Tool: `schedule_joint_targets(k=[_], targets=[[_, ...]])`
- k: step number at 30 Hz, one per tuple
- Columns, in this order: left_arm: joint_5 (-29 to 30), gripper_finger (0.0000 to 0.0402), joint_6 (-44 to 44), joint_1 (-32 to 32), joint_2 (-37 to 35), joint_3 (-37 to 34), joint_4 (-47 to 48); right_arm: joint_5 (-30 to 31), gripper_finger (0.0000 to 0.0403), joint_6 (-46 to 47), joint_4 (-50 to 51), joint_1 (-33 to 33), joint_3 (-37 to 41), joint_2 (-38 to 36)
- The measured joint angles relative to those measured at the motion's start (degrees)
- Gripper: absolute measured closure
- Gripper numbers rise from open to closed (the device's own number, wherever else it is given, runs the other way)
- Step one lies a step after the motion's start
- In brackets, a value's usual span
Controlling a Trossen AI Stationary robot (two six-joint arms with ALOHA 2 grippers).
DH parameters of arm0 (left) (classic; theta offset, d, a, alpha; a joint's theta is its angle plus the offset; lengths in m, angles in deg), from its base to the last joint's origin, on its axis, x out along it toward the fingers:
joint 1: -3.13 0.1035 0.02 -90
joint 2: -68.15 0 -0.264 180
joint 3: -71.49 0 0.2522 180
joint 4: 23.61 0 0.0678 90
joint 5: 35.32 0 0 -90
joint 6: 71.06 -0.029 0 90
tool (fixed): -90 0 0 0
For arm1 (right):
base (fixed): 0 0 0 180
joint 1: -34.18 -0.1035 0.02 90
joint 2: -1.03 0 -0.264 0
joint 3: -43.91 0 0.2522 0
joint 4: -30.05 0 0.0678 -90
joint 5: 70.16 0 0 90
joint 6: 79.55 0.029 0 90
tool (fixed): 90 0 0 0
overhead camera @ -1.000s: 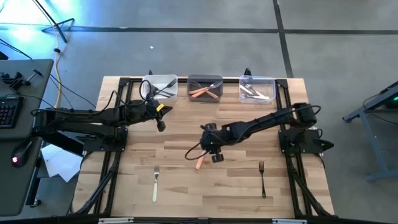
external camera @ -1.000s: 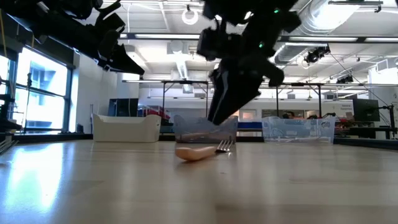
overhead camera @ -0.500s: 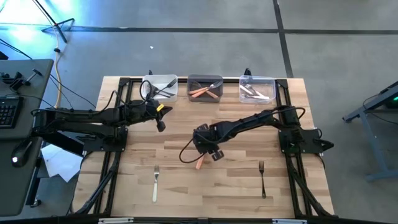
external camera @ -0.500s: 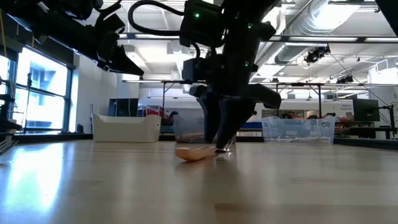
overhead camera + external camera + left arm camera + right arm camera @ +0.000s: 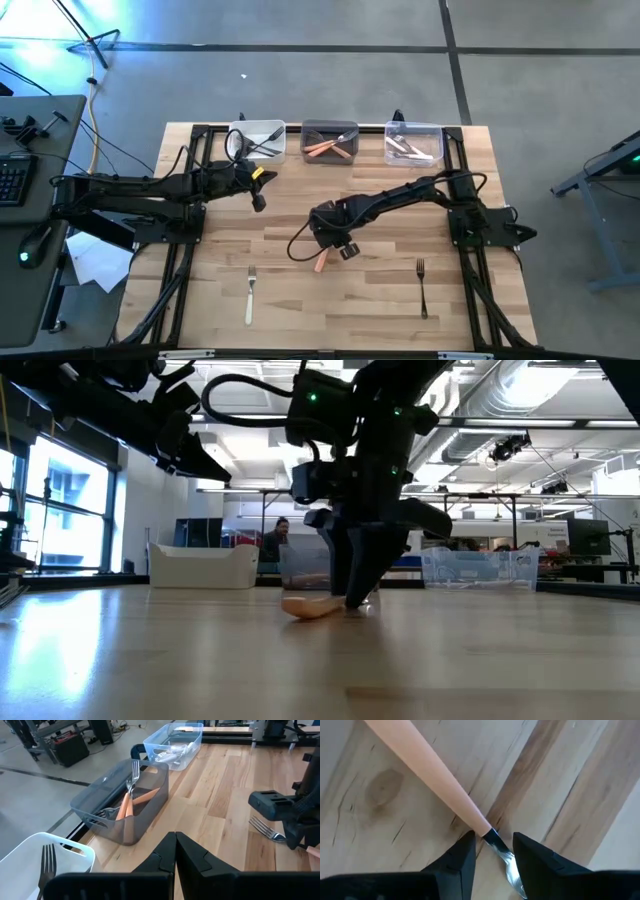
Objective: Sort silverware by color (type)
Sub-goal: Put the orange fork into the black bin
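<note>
From overhead I see the wooden table with my right gripper lowered near the table's middle, over an orange-handled fork that lies flat on the wood. The fork's long axis runs on a diagonal: its peach handle points toward the table's near edge and slightly left, and its metal tines point up toward the bins, hidden under the gripper. In the right wrist view the fork shows clearly, and my two dark fingers stand apart on either side of the neck where the handle meets the metal; they straddle it but have not closed on it. In the low view the gripper reaches down to the table surface right at the fork. My left gripper waits above the table's left side near the white bin, its fingers pressed together and holding nothing. Along the far edge stand three bins: a white bin with dark-handled forks, a grey bin with orange-handled forks, and a clear bin with pale ones. Two more forks lie well apart near the front edge: a white-handled fork at left and a black-handled fork at right, both lengthwise with tines toward the bins. Nothing lies between the orange fork and the grey bin except the right arm itself.
</note>
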Motion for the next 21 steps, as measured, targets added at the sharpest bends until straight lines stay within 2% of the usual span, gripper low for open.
schedule_joint_targets(k=[4,13,21], targets=[[0.00,0.0401,-0.18,0.00,0.00,-0.01,-0.02,-0.45,0.0300,1.43,0.02,0.39,0.04,-0.07],[0.00,0.0401,-0.17,0.00,0.00,0.00,0.00,-2.26,0.0383,1.21,2.01,0.83,-1.41,0.26],[0.00,0.0401,0.28,0.00,0.00,0.00,-0.03,-1.87,0.0385,0.54,6.61,1.99,-9.19,0.31]])
